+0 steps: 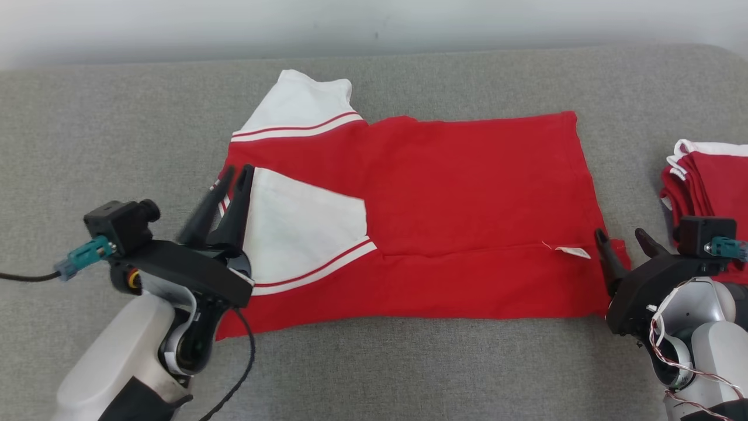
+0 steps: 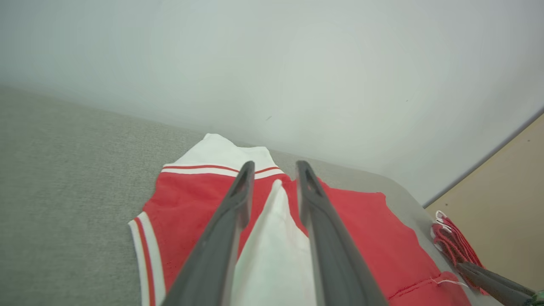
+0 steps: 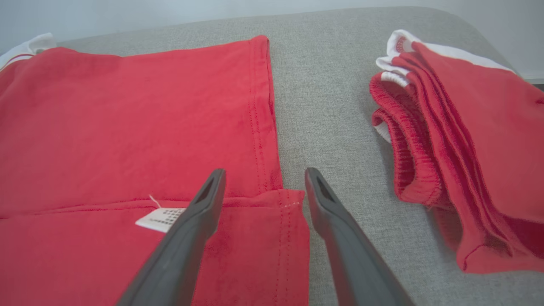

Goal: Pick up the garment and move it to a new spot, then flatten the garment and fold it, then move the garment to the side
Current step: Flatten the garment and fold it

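Head view: the red garment lay flat across the middle of the grey cushion, its 6 o'clock edge folded over the body. One white sleeve lay folded onto the red cloth. My left gripper stood at the garment's 9 o'clock end, over that sleeve, jaws narrowly parted and pinching nothing. My right gripper stood at the 4 o'clock corner by the hem, jaws wide and empty. A white label lay near its fingertips, toward 8 o'clock. A stack of folded red garments sat at 3 o'clock, apart from the garment.

Left wrist view: my left gripper showed white sleeve cloth through its gap.

Right wrist view: my right gripper straddled the hem corner, with the stack at 2 o'clock.
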